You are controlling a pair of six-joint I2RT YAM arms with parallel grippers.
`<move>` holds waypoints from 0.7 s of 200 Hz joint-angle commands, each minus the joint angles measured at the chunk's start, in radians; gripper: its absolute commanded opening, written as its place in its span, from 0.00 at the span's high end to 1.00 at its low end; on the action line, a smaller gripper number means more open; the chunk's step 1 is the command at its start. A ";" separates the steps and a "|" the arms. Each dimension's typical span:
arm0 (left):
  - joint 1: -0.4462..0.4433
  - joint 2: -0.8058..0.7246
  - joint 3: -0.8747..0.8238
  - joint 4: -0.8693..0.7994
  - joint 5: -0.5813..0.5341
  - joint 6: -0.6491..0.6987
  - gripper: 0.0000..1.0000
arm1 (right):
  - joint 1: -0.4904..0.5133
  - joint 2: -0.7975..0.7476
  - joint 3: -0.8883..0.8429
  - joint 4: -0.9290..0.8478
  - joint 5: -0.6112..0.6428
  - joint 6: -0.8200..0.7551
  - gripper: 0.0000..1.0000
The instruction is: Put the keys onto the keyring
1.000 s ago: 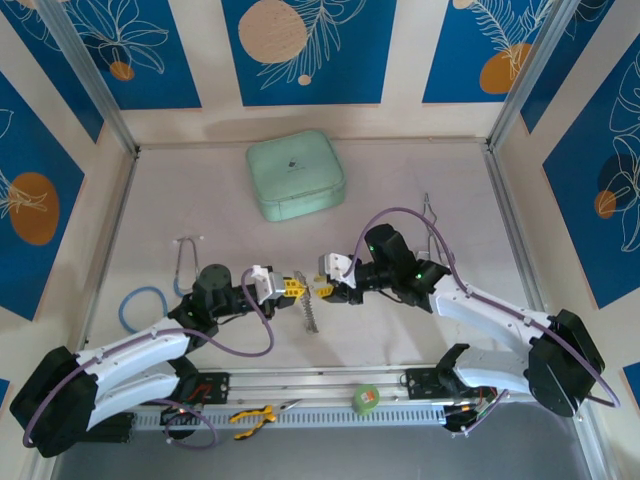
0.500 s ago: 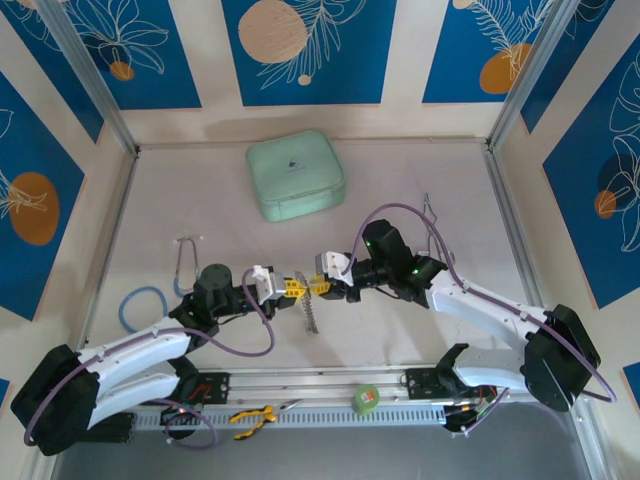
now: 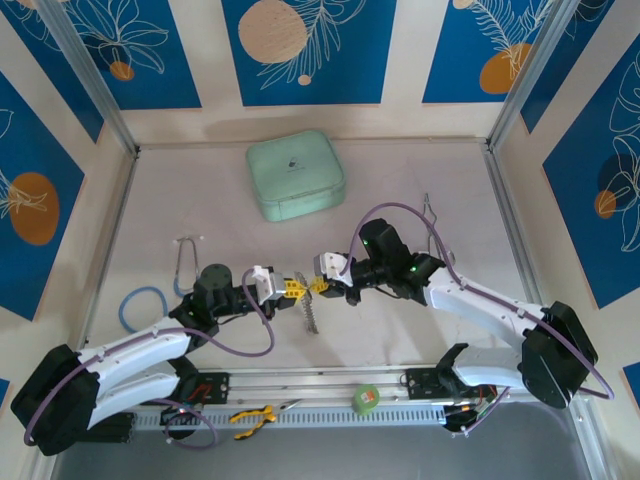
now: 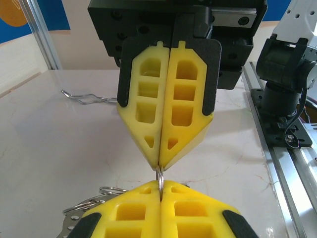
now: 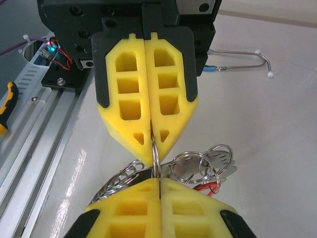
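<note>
The pale marbled table (image 3: pixel 200 190) carries everything, and my two white arms reach in from its near edge to meet over the middle of it. Well behind them, near the far wall, lies the rounded mint-green case (image 3: pixel 295 176).

My left gripper (image 3: pixel 293 288) and right gripper (image 3: pixel 318 287), both with yellow latticed plastic fingers, point straight at each other, tip almost against tip. Each has its fingers pressed together, and each is clamped on the same thing. That is the thin silver wire keyring (image 4: pixel 159 176), which runs edge-on out of the seam of one pair of fingers and into the seam of the other.

Off to my left on the table lies a loop of blue cord (image 3: pixel 143 300). On the rail at the near edge stands a small roll of green tape (image 3: pixel 367 398). A bent silver wire tool (image 3: pixel 428 208) lies far to my right, well apart from the work.

In the right wrist view a silver beaded chain (image 5: pixel 116 181) curls to one side under the pinch. Several smaller silver rings (image 5: pixel 198 163) bunch on the other side. Just beside those rings sit the keys (image 5: pixel 221 159), of which I can make out a flat silver piece and a scrap of red beneath it. Their heads I cannot make out.
</note>
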 commanded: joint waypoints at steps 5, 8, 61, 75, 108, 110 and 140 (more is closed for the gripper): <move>-0.005 -0.006 0.007 0.060 0.033 0.005 1.00 | -0.005 0.005 0.033 -0.038 -0.015 -0.021 0.99; -0.006 -0.006 0.007 0.060 0.034 0.006 1.00 | -0.005 0.006 0.034 -0.039 -0.013 -0.021 0.99; -0.005 -0.004 0.006 0.083 0.051 0.000 1.00 | 0.009 0.041 0.015 -0.021 0.018 -0.003 0.97; -0.005 -0.001 0.004 0.089 0.053 -0.004 1.00 | 0.017 0.044 0.014 -0.004 0.017 0.010 0.90; -0.004 -0.002 0.002 0.092 0.054 -0.006 1.00 | 0.007 0.000 -0.011 0.052 -0.004 0.035 0.77; -0.005 -0.001 0.003 0.092 0.054 -0.005 1.00 | 0.005 -0.002 -0.013 0.054 -0.007 0.037 0.77; -0.004 0.000 0.000 0.095 0.055 -0.006 1.00 | -0.004 -0.027 -0.024 0.073 -0.049 0.049 0.75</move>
